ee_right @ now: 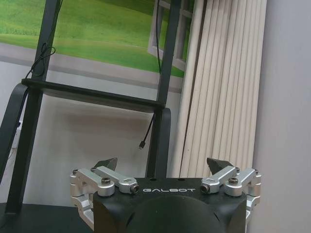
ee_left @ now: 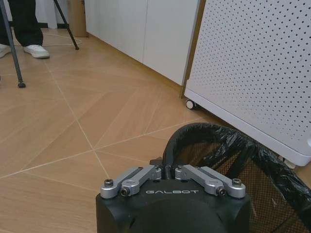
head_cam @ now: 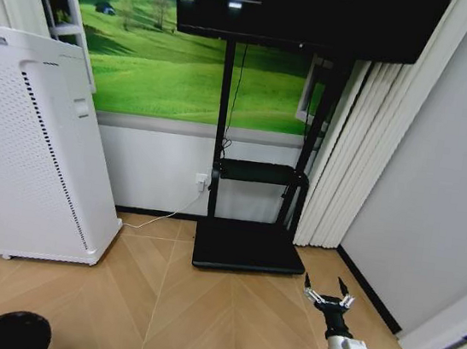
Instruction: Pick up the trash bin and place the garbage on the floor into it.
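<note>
Trash bin [head_cam: 2, 329] sits in the lower left corner of our head view, a dark rounded shape cut off by the frame edges, so we cannot read its long axis here. Above it stands the white perforated appliance [head_cam: 34, 148], and the black TV stand [head_cam: 248, 245] rests on the parquet floor [head_cam: 196, 325] at centre. Our right gripper [head_cam: 329, 288] hangs at lower right, fingers spread wide on nothing.

In our left wrist view, the bin [ee_left: 252, 170] fills the lower right, its liner-wrapped rim [ee_left: 204, 133] and mesh wall showing, the mouth facing the camera. Our left gripper [ee_left: 167, 170] has its fingers closed on the near rim. Much of the bin is cut off.

In our right wrist view, the right gripper [ee_right: 165, 167] is wide open before the stand [ee_right: 97, 94] and pleated curtain [ee_right: 218, 82].
</note>
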Controlling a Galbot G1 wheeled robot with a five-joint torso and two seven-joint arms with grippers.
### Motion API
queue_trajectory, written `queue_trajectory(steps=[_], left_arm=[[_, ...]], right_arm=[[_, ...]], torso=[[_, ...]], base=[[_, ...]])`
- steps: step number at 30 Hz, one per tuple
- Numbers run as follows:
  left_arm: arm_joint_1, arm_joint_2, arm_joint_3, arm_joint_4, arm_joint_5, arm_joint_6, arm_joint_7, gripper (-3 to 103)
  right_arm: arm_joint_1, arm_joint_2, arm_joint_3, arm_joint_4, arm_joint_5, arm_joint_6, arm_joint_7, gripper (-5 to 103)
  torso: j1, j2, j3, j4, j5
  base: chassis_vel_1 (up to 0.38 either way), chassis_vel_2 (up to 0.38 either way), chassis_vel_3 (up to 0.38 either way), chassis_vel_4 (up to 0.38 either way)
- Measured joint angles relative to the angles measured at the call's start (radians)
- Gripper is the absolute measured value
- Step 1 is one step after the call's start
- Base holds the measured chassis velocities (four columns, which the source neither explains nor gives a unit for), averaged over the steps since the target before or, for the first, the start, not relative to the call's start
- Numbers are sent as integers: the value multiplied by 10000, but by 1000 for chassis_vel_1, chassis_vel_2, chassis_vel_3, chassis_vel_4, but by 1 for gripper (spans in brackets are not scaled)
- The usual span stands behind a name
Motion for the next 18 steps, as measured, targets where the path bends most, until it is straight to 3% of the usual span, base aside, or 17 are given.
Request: queue_trajectory(steps=[18], left_arm=[[-541, 211, 283, 927, 312, -49, 9, 7]], right_arm=[[-41, -50, 47, -64, 49, 62, -14, 100]], torso=[[0, 0, 0, -1, 1]], base=[[0, 0, 0, 0]])
